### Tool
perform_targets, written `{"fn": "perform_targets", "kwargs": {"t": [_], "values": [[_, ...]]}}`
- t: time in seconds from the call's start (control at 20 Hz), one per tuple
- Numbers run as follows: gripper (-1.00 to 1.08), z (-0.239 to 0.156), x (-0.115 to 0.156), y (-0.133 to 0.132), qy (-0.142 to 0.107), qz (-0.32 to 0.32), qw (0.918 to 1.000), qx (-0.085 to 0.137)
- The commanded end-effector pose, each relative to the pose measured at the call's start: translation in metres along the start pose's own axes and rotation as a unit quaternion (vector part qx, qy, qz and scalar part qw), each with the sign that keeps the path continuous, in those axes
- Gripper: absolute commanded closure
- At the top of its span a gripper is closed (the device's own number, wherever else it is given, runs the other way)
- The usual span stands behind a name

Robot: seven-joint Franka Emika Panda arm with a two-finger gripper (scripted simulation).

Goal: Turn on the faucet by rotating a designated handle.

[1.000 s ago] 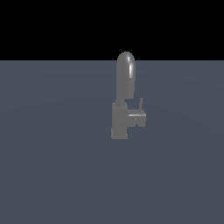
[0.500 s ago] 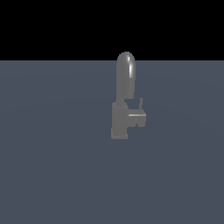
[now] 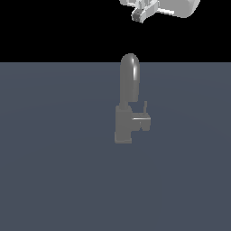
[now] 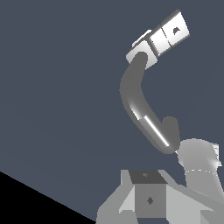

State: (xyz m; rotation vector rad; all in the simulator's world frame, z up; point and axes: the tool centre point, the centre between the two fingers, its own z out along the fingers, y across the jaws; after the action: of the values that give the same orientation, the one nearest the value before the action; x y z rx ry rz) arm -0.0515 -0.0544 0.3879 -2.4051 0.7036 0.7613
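Note:
The matte grey faucet (image 3: 127, 103) stands upright in the middle of the exterior view, with a blocky base and a tall round-topped spout. The handle (image 3: 142, 122) is a short stub jutting from the base toward the exterior view's right, with a thin pin standing up on it. My gripper (image 3: 143, 12) hangs high above the faucet, cut off by the picture's edge and touching nothing. In the wrist view the curved spout of the faucet (image 4: 138, 98) shows from above with its bright base block; I cannot pick out the handle there. The gripper body (image 4: 148, 199) shows at the edge.
A flat dark grey-blue floor (image 3: 54, 171) spreads all around the faucet. Behind it the background is black.
The gripper was out of the exterior view before; now it shows at the upper edge above the faucet. The faucet and its handle have not moved.

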Motion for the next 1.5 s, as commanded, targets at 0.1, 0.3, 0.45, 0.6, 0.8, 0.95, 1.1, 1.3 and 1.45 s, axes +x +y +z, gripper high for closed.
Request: {"fn": "perform_targets", "kwargs": {"t": [0.1,0.3,0.45,0.6,0.8,0.95,1.1,1.3,1.45], "values": [[1.08,0.003,0.031,0.004,-0.038,0.035,0.9980,0.037],[1.08,0.009,0.059,0.009,-0.073,0.069,0.9923,0.072],[1.08,0.015,0.081,0.014,-0.101,0.095,0.9853,0.100],[1.08,0.023,0.103,0.021,-0.130,0.123,0.9754,0.129],[1.08,0.037,0.133,0.031,-0.172,0.162,0.9567,0.170],[1.08,0.050,0.154,0.040,-0.202,0.192,0.9391,0.201],[1.08,0.065,0.174,0.048,-0.232,0.220,0.9192,0.230],[1.08,0.085,0.194,0.058,-0.265,0.253,0.8929,0.262],[1.08,0.099,0.205,0.063,-0.284,0.272,0.8752,0.282]]}}
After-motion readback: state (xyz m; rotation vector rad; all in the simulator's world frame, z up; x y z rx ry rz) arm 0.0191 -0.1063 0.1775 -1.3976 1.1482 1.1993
